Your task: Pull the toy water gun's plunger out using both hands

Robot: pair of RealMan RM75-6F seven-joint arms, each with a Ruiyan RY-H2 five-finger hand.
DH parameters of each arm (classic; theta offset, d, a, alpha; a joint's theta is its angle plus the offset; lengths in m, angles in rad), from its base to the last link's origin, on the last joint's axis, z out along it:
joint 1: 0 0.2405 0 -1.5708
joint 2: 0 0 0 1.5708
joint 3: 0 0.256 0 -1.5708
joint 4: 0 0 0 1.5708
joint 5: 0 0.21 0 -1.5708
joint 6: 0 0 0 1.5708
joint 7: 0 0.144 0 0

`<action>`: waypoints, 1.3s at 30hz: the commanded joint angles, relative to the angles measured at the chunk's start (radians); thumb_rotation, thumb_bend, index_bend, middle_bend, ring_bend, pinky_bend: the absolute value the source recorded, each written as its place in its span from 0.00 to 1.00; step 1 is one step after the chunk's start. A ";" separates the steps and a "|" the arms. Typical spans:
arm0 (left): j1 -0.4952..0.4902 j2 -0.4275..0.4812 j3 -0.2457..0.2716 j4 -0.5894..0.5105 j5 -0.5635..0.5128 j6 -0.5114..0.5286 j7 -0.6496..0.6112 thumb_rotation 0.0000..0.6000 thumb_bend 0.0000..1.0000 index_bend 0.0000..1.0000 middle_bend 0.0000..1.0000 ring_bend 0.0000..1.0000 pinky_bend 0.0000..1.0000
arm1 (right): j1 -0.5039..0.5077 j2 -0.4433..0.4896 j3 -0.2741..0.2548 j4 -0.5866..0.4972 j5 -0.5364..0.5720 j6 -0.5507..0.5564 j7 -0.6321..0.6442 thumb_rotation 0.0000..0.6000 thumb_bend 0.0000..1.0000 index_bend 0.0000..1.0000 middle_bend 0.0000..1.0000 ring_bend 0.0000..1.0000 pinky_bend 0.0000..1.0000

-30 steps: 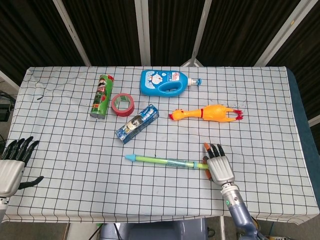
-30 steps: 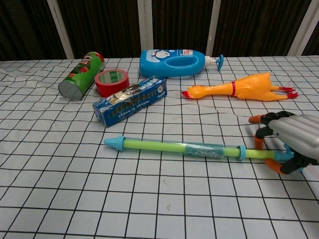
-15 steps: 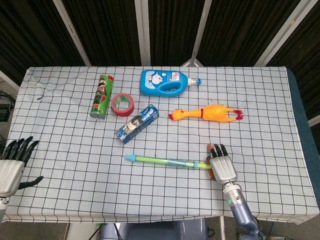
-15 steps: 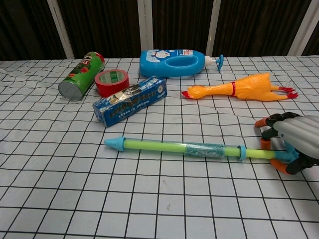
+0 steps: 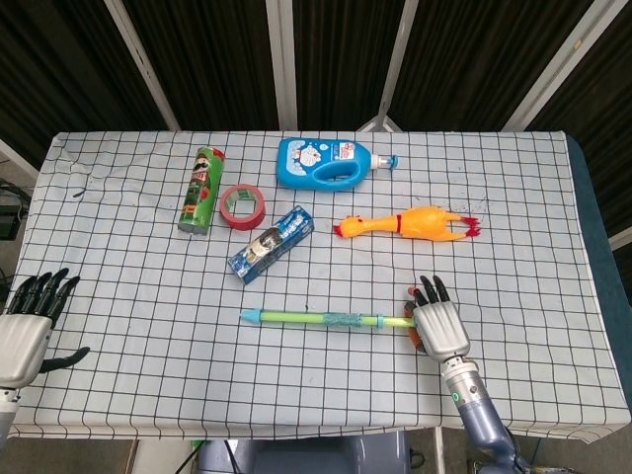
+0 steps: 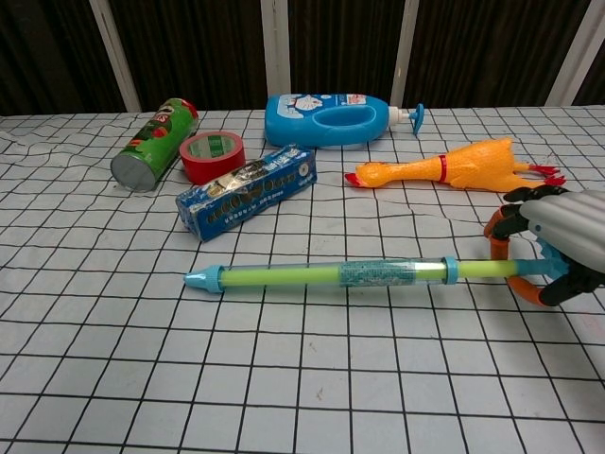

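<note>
The toy water gun is a long green tube with a blue nozzle at its left end, lying across the front of the checked table. My right hand grips the plunger end at the tube's right, fingers curled around it, and the gun looks lifted slightly off the cloth. My left hand hovers open over the table's left edge, far from the gun. It shows in the head view only.
Behind the gun lie a blue foil box, a red tape roll, a green can, a blue detergent bottle and a rubber chicken. The table's front edge is close.
My right hand has closed on the plunger end and swung the gun, which now lies level and sits a little further left. My left hand has barely moved.
</note>
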 commanded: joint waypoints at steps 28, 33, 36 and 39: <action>-0.378 -0.206 -0.131 -0.302 -0.397 -0.358 0.585 1.00 0.16 0.34 0.10 0.00 0.16 | 0.011 0.038 0.005 -0.095 0.010 0.037 -0.032 1.00 0.50 0.72 0.25 0.00 0.00; -0.410 -0.266 -0.116 -0.293 -0.421 -0.362 0.622 1.00 0.19 0.37 0.12 0.00 0.16 | 0.014 0.039 0.004 -0.103 0.014 0.041 -0.041 1.00 0.51 0.72 0.25 0.00 0.00; -0.424 -0.301 -0.108 -0.286 -0.437 -0.359 0.644 1.00 0.21 0.37 0.12 0.00 0.16 | 0.015 0.038 0.003 -0.106 0.017 0.042 -0.044 1.00 0.51 0.72 0.25 0.00 0.00; -0.439 -0.347 -0.104 -0.267 -0.455 -0.338 0.683 1.00 0.24 0.38 0.12 0.00 0.15 | 0.016 0.040 0.001 -0.110 0.019 0.044 -0.047 1.00 0.51 0.72 0.25 0.00 0.00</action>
